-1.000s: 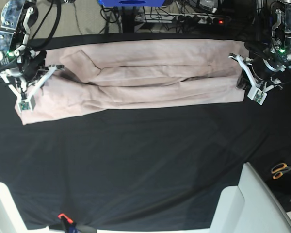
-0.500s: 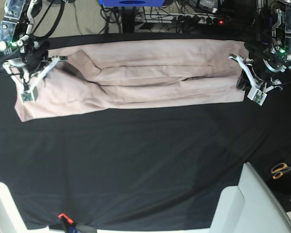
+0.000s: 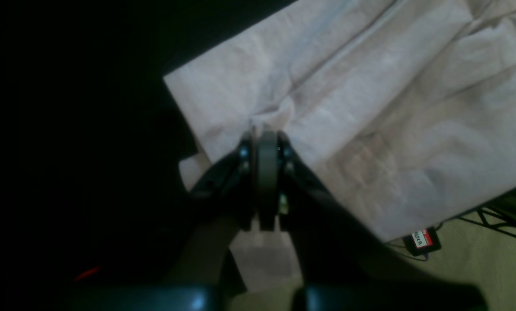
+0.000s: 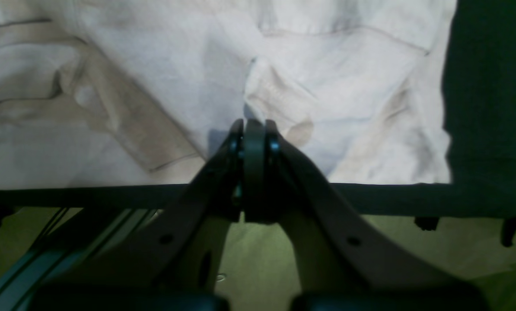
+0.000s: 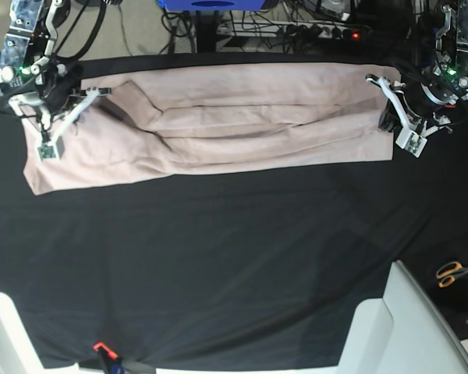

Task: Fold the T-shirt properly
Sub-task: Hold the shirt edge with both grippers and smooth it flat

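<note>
- The right tool [image 5: 62, 128], pinched shut on the T-shirt [image 5: 218, 128], has moved toward the far edge of the bench [image 5: 218, 265] since a second ago, drawing the cloth's sleeve end with it.
- The T-shirt's near corner on that side now lies flatter and has drawn slightly back.
- The left tool [image 5: 391, 117], also clamped on the fabric, has shifted a little toward the far edge, and the hem end with it.

- Near half of the black tablecloth [image 5: 218, 265] bare; wide passage across the middle.
- T-shirt [image 5: 218, 125] spans the far strip, edge to edge.
- Left gripper [image 5: 390, 109] and right gripper [image 5: 66, 117] stand at its ends, blocking side approaches.
- White bins [image 5: 405, 327] crowd the near right corner.
- Scissors [image 5: 452, 273] lie beside them.
- Cables [image 5: 312, 27] clutter beyond the far edge.
</note>
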Robot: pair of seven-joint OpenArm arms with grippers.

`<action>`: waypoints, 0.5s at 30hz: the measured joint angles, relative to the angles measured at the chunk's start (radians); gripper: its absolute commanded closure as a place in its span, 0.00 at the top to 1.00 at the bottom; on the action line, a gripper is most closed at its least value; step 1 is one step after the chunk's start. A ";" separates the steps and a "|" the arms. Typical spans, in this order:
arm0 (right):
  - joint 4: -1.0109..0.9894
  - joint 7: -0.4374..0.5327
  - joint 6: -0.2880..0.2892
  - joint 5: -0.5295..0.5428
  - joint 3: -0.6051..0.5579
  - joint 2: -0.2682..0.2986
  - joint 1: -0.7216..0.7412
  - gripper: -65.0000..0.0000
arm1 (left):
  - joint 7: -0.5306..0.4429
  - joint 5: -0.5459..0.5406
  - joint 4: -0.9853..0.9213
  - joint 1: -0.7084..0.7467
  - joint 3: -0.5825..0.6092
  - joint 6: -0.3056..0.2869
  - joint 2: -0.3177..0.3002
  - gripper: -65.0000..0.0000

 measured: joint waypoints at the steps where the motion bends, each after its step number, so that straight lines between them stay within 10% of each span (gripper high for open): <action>1: -0.016 0.014 0.000 0.000 0.000 0.000 0.000 0.00 | 0.000 0.000 0.000 -0.002 0.000 0.000 0.000 0.00; 15: -0.111 0.090 0.000 -0.003 0.000 0.001 0.000 0.00 | -0.071 0.000 -0.078 0.031 0.003 0.000 -0.006 0.00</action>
